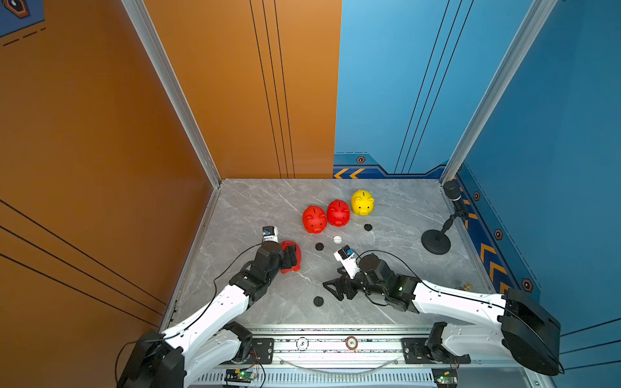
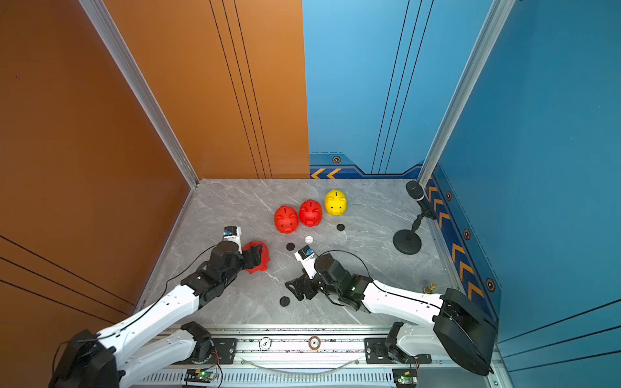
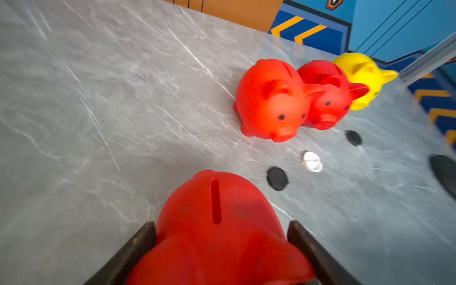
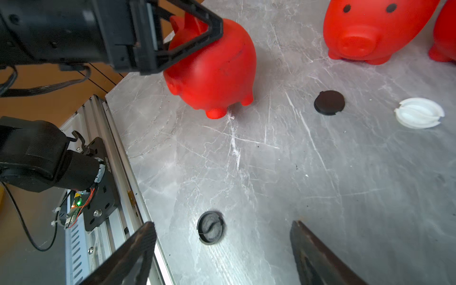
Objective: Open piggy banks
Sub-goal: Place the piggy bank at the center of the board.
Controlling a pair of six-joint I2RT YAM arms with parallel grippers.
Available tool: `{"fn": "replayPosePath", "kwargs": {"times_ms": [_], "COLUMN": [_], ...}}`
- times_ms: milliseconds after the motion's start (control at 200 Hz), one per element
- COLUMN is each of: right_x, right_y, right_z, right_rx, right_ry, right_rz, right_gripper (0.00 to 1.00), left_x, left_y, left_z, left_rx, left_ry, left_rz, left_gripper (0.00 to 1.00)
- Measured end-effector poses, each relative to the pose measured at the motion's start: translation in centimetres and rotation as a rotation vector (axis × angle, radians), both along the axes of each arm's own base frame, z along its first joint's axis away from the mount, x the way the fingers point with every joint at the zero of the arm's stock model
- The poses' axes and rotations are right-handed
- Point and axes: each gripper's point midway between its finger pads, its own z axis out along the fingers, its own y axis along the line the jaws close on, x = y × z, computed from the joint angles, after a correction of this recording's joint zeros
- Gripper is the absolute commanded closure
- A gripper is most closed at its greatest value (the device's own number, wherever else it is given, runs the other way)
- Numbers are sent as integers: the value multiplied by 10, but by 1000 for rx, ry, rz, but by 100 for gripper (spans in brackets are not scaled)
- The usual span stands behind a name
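Observation:
My left gripper is shut on a red piggy bank, one finger on each flank and the coin slot facing up. In both top views this piggy bank is at the left, its feet above the table. Two more red piggy banks and a yellow one stand in a row farther back. My right gripper hangs open and empty above a black plug, which lies on the table near the front edge.
Loose plugs lie mid-table: a black one, a white one and another black one. A black microphone stand is at the right wall, with a small brass object nearer the front. The metal rail runs along the front edge.

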Motion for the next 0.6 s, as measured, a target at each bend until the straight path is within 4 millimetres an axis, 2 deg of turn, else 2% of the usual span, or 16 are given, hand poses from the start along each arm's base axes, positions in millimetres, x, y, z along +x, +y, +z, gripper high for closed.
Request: {"fn": "replayPosePath", "kwargs": {"times_ms": [120, 220, 270, 315, 376, 416, 456, 501, 601], "right_x": [-8, -18, -24, -31, -41, -47, -53, -59, -70], "right_y": [-6, -10, -11, -10, -9, -8, -6, -4, 0], "right_z": [-7, -16, -20, -25, -30, -32, -35, -39, -54], "right_rx": [-33, -69, -88, -105, -124, -135, -146, -160, -208], "right_ry": [35, 70, 83, 93, 103, 106, 105, 105, 113], "right_rz": [17, 40, 52, 71, 97, 113, 127, 143, 169], "right_gripper": [18, 20, 22, 23, 24, 25, 26, 27, 29], "left_x": [24, 44, 55, 63, 73, 78, 82, 85, 89], "left_y": [-1, -6, -12, -17, -22, -25, -27, -29, -31], "left_z": [-2, -6, -8, -10, -12, -11, -11, -9, -1], "left_rx": [125, 204, 231, 248, 260, 260, 259, 253, 239], "left_ry": [-50, -81, -96, -105, -115, -123, -129, -137, -156], "left_rz": [14, 18, 12, 8, 8, 10, 11, 14, 22], "left_gripper": [69, 64, 56, 45, 24, 17, 15, 0, 3]}}
